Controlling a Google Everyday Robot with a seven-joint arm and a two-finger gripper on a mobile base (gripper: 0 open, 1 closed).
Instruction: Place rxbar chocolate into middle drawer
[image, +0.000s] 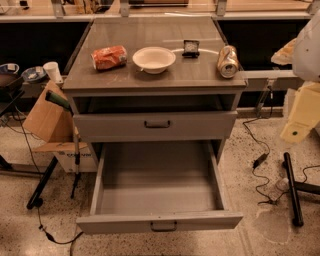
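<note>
The rxbar chocolate (190, 48) is a small black wrapped bar lying on the cabinet top, just right of the white bowl (154, 59). The middle drawer (157, 187) is pulled wide open below. Its grey tray inside holds nothing, and its thin front (160, 222) carries a small dark handle. My gripper (296, 129) is the pale cream part hanging at the right edge of the view. It is well right of the cabinet, above the top's height, and holds nothing I can see.
An orange-red drink can (109, 57) lies left of the bowl and a tan drink can (228, 61) lies on its side at the top's right edge. The taller drawer front (156, 125) above is closed. A cardboard box (47, 117), cables and black stand legs (292, 187) flank the cabinet.
</note>
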